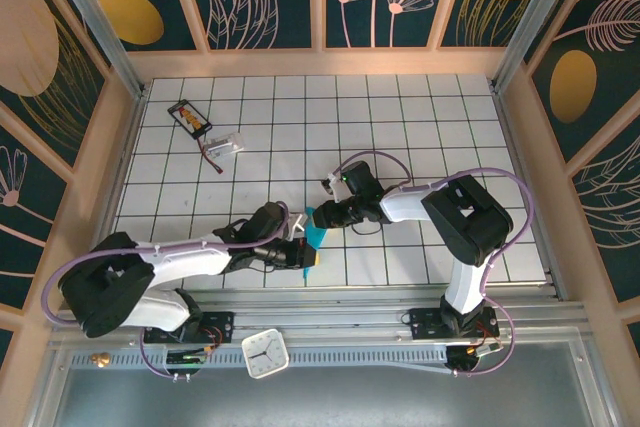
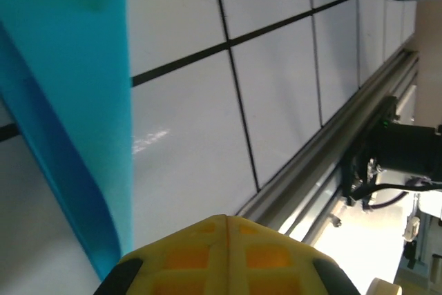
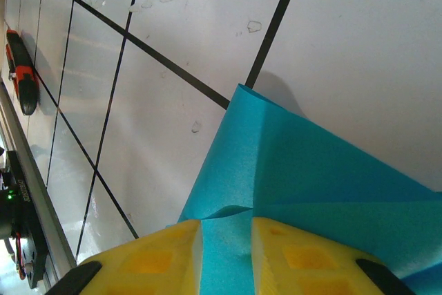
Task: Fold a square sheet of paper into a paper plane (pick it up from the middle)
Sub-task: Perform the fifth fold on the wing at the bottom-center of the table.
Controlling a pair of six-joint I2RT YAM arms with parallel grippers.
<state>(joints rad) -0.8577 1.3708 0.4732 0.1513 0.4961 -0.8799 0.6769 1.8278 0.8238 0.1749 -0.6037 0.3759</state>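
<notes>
I'm pinching the sheet of paper in the right gripper, low over the tiled table near its front edge | left gripper is moving clenched beside the paper, hold unclear | black card and clock are lying well apart

From above, we get 1 sliver of the teal paper between the left gripper and the right gripper; its folds are hidden. Both wrist views crop it. Whether the right gripper pinches it, we cannot tell.
</notes>
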